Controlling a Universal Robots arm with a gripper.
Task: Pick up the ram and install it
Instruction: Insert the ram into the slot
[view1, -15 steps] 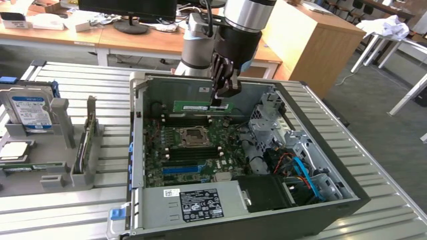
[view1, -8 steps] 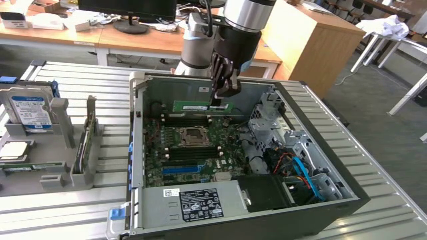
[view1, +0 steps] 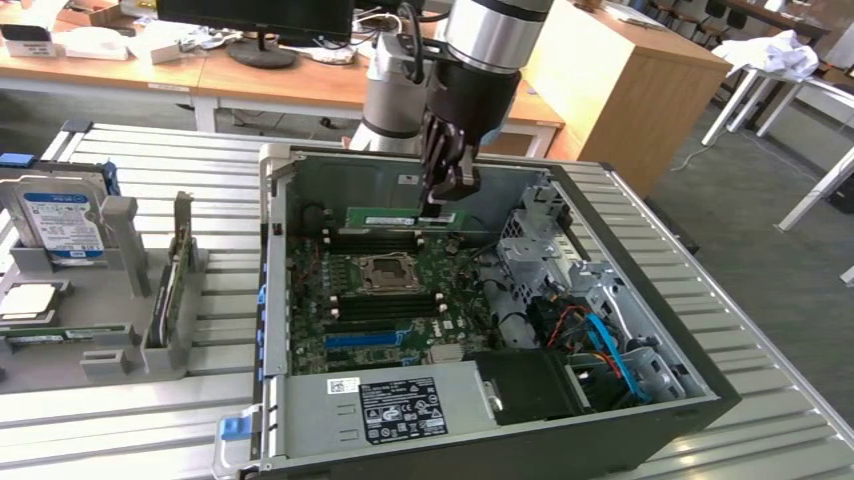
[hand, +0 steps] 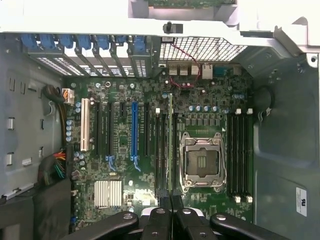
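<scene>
Ram: you have the ram (view1: 390, 217) in the upper centre of the exterior view. It is a green stick with a pale label, lying level inside the case (view1: 721, 400), just over the black slots (view1: 380, 241) at the far side of the board. In the wrist view the ram (hand: 170, 145) shows edge-on as a thin line running along the slots (hand: 161, 150).
Contact: you cannot tell whether its lower edge touches a slot.
Gripper: your gripper (view1: 443, 207) is pinched almost fully closed on the ram, near the end toward the exterior view's right. Its black fingers (hand: 160, 220) sit on either side of the stick's edge.
Socket: the silver socket (view1: 391, 272) sits mid-board, just beside the ram's line in the wrist view (hand: 202, 162).
Motherboard: the green motherboard (view1: 320, 300) lies flat in the case, with a blue slot (view1: 360, 339) nearer the camera than the socket.
Drive: at the exterior view's left a drive (view1: 60, 222) with a blue-white label stands upright in a grey holder (view1: 120, 345), well apart from the case.
Table: case and holder both rest on the slatted metal table (view1: 160, 425).
</scene>
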